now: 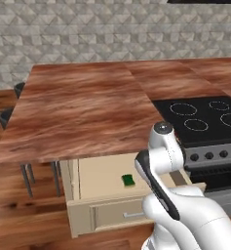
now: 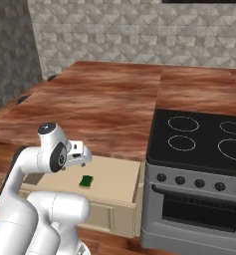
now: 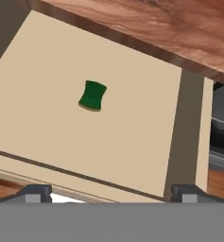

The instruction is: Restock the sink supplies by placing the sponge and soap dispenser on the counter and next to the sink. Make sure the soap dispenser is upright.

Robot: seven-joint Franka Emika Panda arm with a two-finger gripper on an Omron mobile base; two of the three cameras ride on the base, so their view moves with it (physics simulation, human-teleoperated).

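The sponge (image 3: 92, 95) lies flat on the floor of the open drawer (image 3: 132, 142) under the worktop (image 1: 83, 112), beside the stove (image 2: 199, 134). The fingers (image 3: 111, 193) hover above it, spread wide and holding nothing.

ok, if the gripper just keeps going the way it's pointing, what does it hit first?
Probably the bare drawer floor, right of the sponge. The open gripper isn't lined up on the sponge; depth is unclear.
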